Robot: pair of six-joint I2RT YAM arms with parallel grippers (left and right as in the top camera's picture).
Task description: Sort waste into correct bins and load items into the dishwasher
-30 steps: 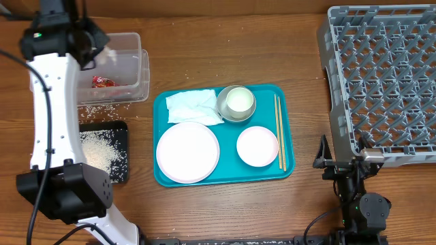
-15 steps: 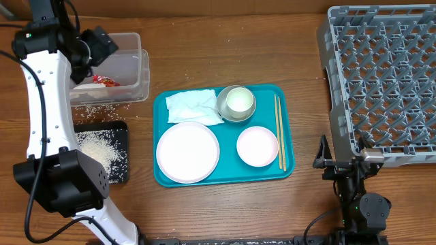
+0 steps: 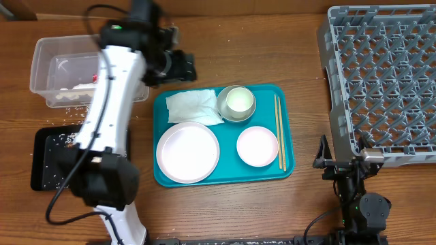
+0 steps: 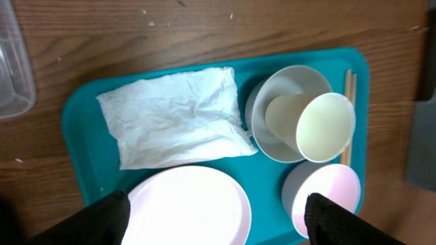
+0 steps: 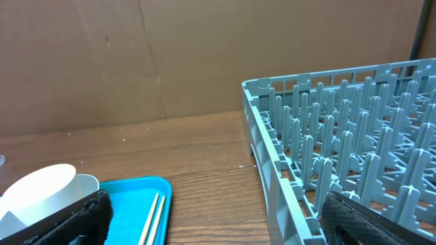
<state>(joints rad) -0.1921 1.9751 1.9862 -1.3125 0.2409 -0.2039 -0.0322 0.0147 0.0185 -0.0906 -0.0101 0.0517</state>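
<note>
Jaws wide and empty on left gripper (image 4: 218,221), hovering over teal tray (image 4: 75,129). Napkin (image 4: 174,116) lies just ahead of the fingertips, long axis running jaw to jaw. bowl (image 4: 272,129) touches its right edge, plate (image 4: 184,207) just beside. Right gripper (image 5: 218,228) also wide, by rack (image 5: 327,136), well apart.

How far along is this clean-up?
Done: small red wrapper in the clear plastic tub, white rice grains in the shallow black tray. In hand: open left gripper hovers by the crumpled white napkin. Left: napkin, large white plate, small white dish, silvery bowl and wooden chopsticks on the teal tray; grey dish rack empty.
</note>
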